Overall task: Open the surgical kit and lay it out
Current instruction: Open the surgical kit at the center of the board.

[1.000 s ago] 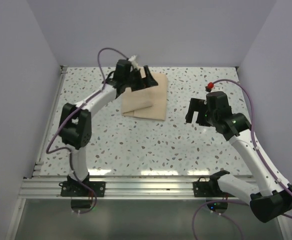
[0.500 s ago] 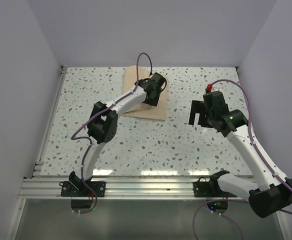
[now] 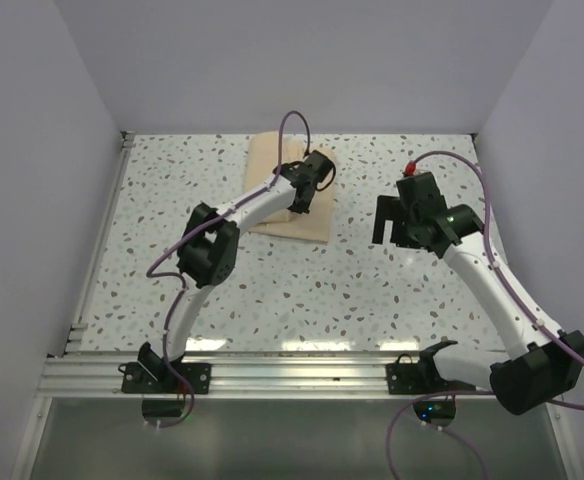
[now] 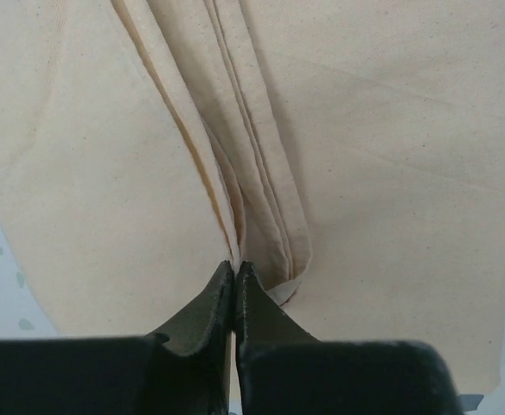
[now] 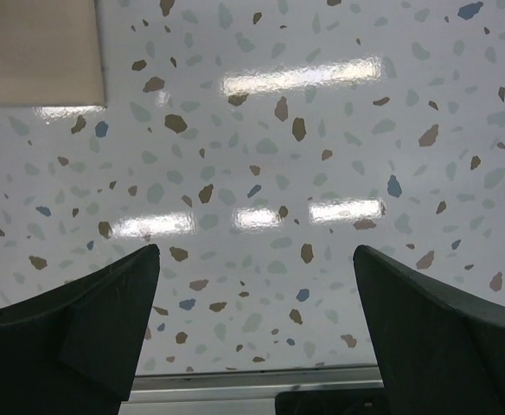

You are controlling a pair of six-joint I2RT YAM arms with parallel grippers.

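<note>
The surgical kit is a folded tan cloth wrap (image 3: 309, 226) at the back middle of the table; no steel tray or instruments are in sight. My left gripper (image 3: 301, 204) reaches over the wrap, and in the left wrist view the left gripper (image 4: 235, 264) is shut, pinching the end of a layered fold (image 4: 252, 207) of the cloth. My right gripper (image 3: 390, 226) hovers open to the right of the wrap, apart from it. In the right wrist view the right gripper (image 5: 257, 259) has only bare table between its fingers, with a corner of the wrap (image 5: 36, 52) at top left.
Speckled terrazzo tabletop (image 3: 302, 290) with white walls at the back and both sides. An aluminium rail (image 3: 292, 372) runs along the near edge by the arm bases. A flap of the cloth (image 3: 270, 150) lies toward the back wall.
My left arm came down to the wrap, and its gripper closed on a fold. The right gripper shifted slightly, still open.
</note>
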